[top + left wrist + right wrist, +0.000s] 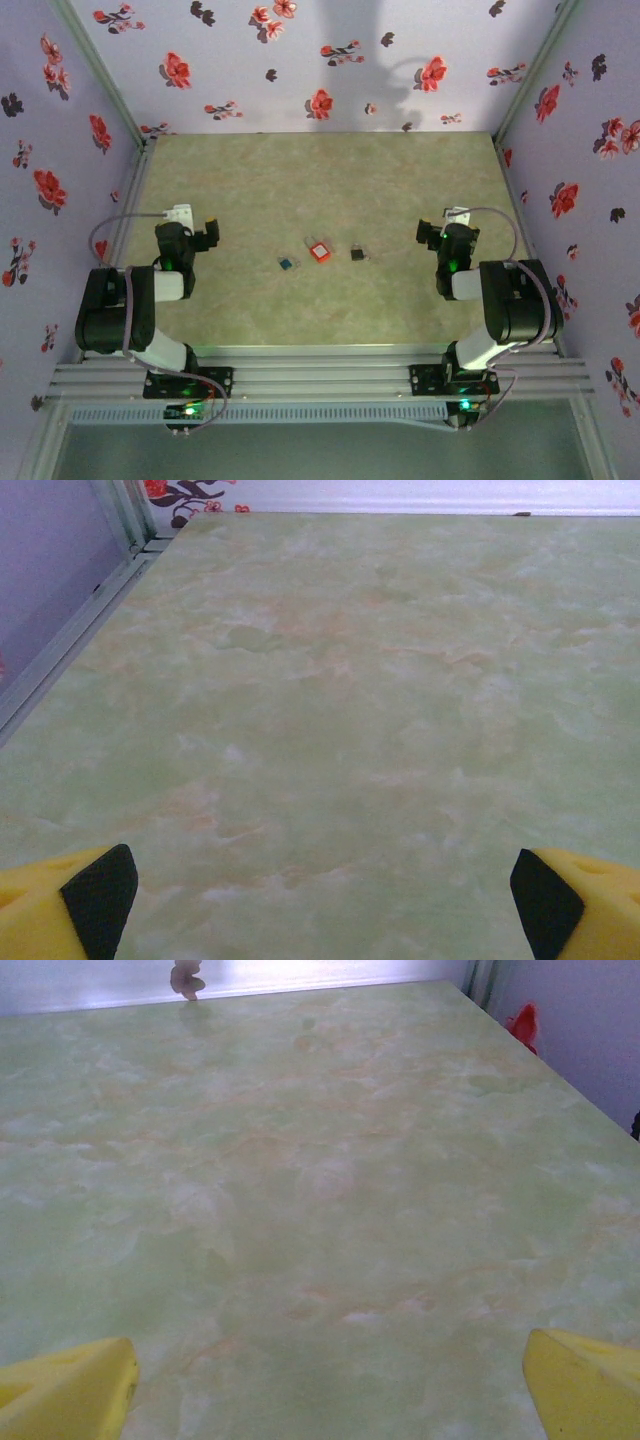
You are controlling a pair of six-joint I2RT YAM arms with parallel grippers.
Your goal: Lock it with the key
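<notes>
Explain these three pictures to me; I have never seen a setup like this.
Two robot arms are bolted at the near edge of a green table. The overhead picture looks down from behind them. On the table lie a blue-headed key, a red padlock and the black-headed key. The other two pictures come from cameras on each wrist, looking past yellow fingertips at bare table. The left pincer and the right pincer both stand open, holding nothing.
</notes>
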